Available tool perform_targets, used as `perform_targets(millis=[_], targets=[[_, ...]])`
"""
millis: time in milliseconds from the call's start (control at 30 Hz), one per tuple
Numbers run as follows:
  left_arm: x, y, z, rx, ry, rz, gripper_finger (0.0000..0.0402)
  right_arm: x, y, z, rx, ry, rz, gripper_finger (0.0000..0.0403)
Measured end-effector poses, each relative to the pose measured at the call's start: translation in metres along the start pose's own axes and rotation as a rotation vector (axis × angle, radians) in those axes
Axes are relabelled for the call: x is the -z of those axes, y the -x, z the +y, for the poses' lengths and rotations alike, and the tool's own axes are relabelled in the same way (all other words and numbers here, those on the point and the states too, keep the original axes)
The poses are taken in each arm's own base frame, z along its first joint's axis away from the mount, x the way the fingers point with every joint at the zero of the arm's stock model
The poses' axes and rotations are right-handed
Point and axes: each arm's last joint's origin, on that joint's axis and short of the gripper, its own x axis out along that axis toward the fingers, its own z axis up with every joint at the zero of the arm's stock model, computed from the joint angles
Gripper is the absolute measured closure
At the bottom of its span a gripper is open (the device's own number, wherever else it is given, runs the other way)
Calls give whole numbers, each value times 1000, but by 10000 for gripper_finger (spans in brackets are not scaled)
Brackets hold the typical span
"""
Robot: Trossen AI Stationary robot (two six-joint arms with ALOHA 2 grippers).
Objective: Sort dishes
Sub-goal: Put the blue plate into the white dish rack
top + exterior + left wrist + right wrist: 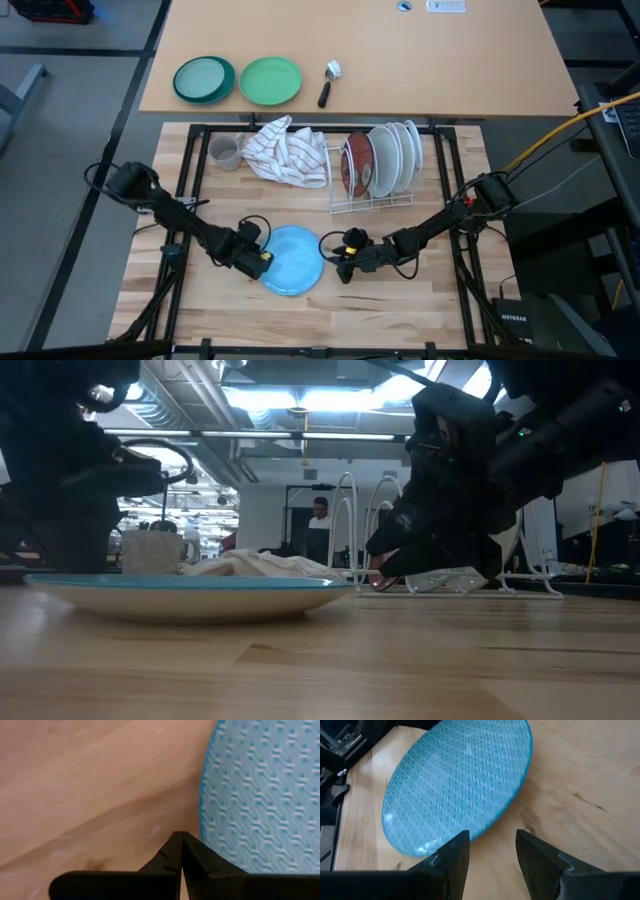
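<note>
The light blue plate (294,259) is lying flat on the wooden desk (400,310), in front of the dish rack (372,178) where the white plates (398,155) and the dark red plate (357,163) are standing on edge; the plate is round, so no long axis is deciding the approach. The left end effector (262,257) is sitting at the plate's left rim with its fingers pressed together, holding nothing; the plate is lying just to its right. The right end effector (342,258) is waiting just off the plate's right rim, fingers spread apart and pointing at the rim; being ready to take the edge, it is probably the better placed of the two.
</note>
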Motion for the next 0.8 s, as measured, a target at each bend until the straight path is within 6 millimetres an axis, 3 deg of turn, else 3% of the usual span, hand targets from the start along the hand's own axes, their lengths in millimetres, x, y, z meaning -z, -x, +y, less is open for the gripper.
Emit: perform_targets(millis=[267, 433, 600, 800], targets=[[5, -10, -7, -6, 1, -19, 401, 5, -1, -4, 21, 17, 65, 237], [5, -10, -8, 3, 14, -17, 401, 14, -11, -10, 30, -78, 70, 237], [5, -10, -9, 9, 29, -9, 401, 14, -23, -2, -61, -131, 1, 237], [5, -8, -13, 15, 33, -8, 401, 9, -32, 10, -48, -100, 18, 237]])
